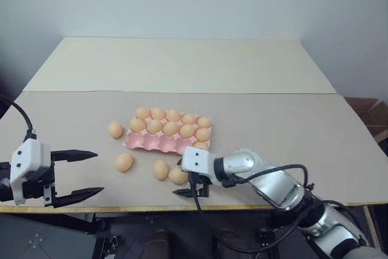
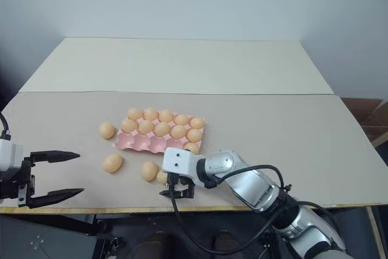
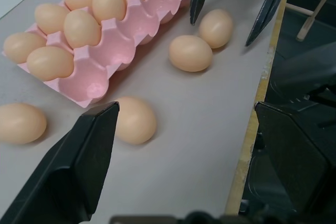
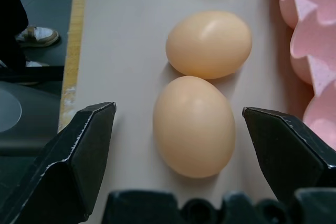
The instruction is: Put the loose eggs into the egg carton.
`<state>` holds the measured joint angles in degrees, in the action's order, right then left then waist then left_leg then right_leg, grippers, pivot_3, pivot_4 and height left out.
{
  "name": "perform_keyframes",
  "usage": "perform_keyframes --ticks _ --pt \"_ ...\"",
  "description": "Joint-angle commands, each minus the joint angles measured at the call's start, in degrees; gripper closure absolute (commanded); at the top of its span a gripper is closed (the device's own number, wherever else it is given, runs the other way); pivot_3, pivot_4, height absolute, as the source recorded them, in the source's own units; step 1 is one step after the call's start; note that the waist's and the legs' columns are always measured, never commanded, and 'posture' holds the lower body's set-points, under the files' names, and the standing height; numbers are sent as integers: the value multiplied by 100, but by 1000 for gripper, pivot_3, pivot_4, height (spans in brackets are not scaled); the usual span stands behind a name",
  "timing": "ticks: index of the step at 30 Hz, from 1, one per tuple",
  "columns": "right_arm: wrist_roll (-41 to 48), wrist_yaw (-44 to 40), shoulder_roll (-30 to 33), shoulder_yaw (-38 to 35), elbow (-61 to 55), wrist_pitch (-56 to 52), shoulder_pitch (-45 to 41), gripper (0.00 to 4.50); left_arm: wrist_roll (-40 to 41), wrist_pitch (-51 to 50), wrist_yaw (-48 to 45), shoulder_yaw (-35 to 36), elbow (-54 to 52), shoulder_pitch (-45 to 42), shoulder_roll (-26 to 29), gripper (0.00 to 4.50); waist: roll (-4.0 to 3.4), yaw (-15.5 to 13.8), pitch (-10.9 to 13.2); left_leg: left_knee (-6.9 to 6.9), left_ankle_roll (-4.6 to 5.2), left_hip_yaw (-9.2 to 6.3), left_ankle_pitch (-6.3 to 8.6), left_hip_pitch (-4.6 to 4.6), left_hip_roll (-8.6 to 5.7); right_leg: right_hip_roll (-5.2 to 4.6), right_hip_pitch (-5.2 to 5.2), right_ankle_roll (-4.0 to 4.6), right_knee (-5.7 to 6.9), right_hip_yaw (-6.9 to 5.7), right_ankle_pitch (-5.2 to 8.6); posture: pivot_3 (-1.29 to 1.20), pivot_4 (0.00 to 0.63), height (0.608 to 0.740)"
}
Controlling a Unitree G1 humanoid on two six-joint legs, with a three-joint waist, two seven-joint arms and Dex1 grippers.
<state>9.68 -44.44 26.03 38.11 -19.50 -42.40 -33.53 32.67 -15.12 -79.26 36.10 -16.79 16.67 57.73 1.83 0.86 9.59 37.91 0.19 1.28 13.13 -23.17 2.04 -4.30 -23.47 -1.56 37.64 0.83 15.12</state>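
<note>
On the table, the egg carton [image 1: 168, 133] holds eleven eggs; both grippers' jaws stand apart.

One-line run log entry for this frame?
right gripper: open, straddling loose egg by egg carton | left gripper: open, idle | four eggs loose on table | front-row cups mostly empty

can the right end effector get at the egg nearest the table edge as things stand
Probably yes. The right end effector is open with its fingers either side of that egg, nothing between them. A second egg lies just beyond it and the egg carton to one side, neither blocking.
</note>
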Motion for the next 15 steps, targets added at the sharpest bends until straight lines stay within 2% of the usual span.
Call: perform_keyframes --ticks 1,7,15 --pt "-210 15 -110 -46 42 217 -93 387 -25 77 59 175 -120 57 -48 0 0 -1 0 0 0 0 0 0 0 0 -1 0 0 0 0 0 150 740" --pt "-386 -66 -28 -169 -67 367 44 2304 -91 129 88 156 -74 43 -107 0 0 -2 0 0 0 0 0 -2 -1 -1 -1 0 -1 -1 0 0 150 740" --pt "-221 -256 206 -648 -660 334 211 2304 -186 340 67 34 176 -58 -117 0 0 -5 0 0 0 0 0 -2 0 0 -1 0 -2 -1 0 0 150 740"
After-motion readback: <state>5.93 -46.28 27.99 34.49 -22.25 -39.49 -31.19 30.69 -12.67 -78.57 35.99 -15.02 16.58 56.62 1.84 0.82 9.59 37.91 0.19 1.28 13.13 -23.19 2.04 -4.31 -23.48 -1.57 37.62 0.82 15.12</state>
